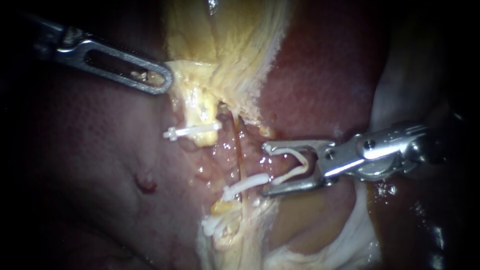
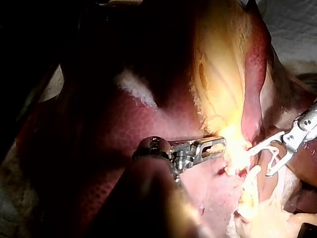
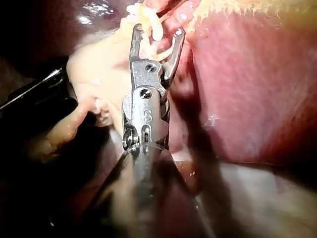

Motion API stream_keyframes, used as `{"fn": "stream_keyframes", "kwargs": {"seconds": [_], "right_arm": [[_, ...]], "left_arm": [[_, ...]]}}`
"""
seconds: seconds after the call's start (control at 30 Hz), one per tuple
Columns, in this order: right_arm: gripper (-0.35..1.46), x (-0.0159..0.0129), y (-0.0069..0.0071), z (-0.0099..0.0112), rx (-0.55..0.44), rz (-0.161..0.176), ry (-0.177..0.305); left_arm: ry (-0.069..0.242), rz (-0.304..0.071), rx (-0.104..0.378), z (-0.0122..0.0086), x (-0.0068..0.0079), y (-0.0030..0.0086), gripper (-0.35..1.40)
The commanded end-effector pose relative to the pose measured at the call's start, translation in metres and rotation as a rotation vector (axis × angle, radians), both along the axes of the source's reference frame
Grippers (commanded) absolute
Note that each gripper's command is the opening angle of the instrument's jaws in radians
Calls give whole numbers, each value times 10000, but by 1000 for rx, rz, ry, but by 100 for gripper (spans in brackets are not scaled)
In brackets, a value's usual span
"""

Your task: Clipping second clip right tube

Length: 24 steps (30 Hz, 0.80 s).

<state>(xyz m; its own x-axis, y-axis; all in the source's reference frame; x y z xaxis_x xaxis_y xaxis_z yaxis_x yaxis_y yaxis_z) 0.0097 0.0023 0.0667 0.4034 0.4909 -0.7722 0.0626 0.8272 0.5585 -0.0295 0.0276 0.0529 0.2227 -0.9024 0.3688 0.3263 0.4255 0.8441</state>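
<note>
My right instrument (image 1: 265, 170) comes in from the right, its jaws wide apart with a white clip (image 1: 296, 162) held between them. The tips stand just right of the thin brownish right tube (image 1: 239, 150), not around it. A white clip (image 1: 245, 185) sits across that tube, close to the lower jaw's tip. In the right wrist view the same jaws (image 3: 158, 29) carry the clip (image 3: 156, 35) ahead of them. My left instrument (image 1: 161, 80) grips the yellow gallbladder tissue (image 1: 225, 40) at upper left, also seen in the left wrist view (image 2: 220, 145).
Another white clip (image 1: 192, 131) crosses the yellow left tube (image 1: 200, 112), and a further clip (image 1: 212, 225) lies lower down. Dark red liver (image 1: 100, 150) fills the left; more liver (image 1: 325, 75) lies behind the right instrument.
</note>
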Motion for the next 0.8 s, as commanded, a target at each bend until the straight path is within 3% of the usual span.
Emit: {"fn": "stream_keyframes", "kwargs": {"seconds": [0.03, 0.53, 0.8], "right_arm": [[50, 1, 0, 4, 1, 2, -1], [50, 27, -5, 23, 59, -10, -1], [50, 41, -11, 34, 118, -14, 30]], "left_arm": [[1, -1, 0, 0, 0, 0, -35], [2, -2, -1, 1, -2, -1, -35], [4, -5, -2, 0, -4, -1, -35]]}}
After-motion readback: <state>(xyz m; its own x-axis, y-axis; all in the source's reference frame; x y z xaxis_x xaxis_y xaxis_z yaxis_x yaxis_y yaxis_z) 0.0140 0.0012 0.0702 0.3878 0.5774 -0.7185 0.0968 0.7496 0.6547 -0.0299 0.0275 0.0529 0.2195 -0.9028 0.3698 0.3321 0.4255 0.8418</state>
